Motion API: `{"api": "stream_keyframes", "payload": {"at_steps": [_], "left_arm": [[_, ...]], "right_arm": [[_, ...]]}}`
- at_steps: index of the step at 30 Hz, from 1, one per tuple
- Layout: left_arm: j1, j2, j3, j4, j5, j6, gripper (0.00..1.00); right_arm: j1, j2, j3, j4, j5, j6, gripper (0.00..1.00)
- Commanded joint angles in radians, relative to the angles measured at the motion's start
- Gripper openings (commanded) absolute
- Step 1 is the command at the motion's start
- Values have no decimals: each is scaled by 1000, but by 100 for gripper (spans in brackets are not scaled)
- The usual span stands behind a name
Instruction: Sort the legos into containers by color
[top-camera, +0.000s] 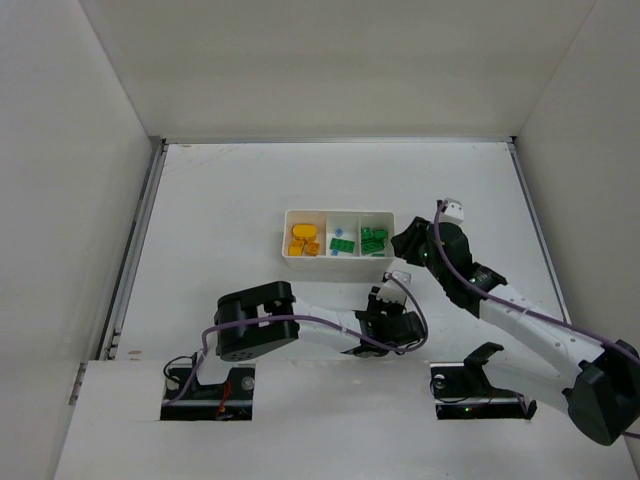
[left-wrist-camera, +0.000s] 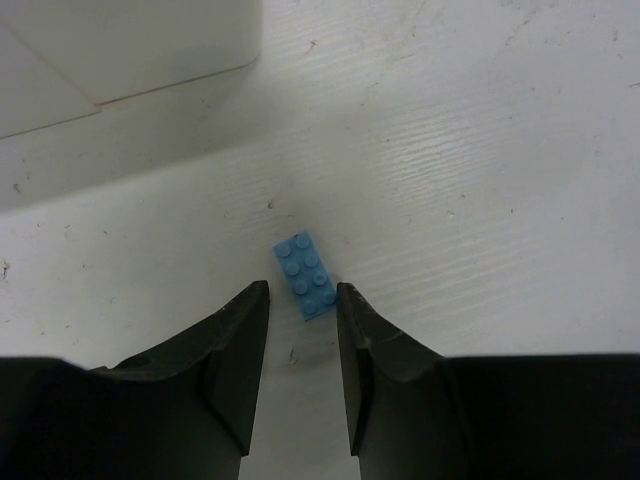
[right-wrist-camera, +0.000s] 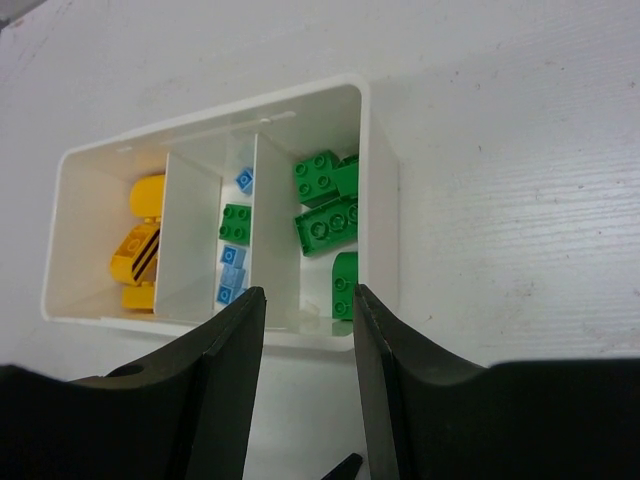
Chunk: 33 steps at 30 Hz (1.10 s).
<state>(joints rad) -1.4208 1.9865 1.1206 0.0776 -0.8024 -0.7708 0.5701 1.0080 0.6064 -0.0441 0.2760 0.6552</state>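
At the centre of the left wrist view, a light blue lego (left-wrist-camera: 306, 277) lies on the table (left-wrist-camera: 480, 200), its near end between the left gripper's (left-wrist-camera: 302, 290) narrowly parted jaws, not clamped. The right gripper (right-wrist-camera: 308, 295), narrow and empty, hovers at the white tray's (right-wrist-camera: 385, 230) right end.

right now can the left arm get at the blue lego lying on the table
Probably yes. The blue lego lies flat on the bare table, its near end just between the open fingers of the left end effector. Nothing stands in the way, and the tray sits off to one side.
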Motion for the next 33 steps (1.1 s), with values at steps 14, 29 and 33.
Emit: {"api": "stream_keyframes", "payload": {"at_steps": [14,29,33], "left_arm": [[30,2,-74,-12,16,-12,13],[-39,-238,-242,7,5,28,11],[-37,-333,-291,8,-30,62,11]], "right_arm": [[-5,-71,-11,10,-12,14,46],[-34,-88,-2,3,-18,9,46],[-49,-92,-5,1,-20,7,46]]}}
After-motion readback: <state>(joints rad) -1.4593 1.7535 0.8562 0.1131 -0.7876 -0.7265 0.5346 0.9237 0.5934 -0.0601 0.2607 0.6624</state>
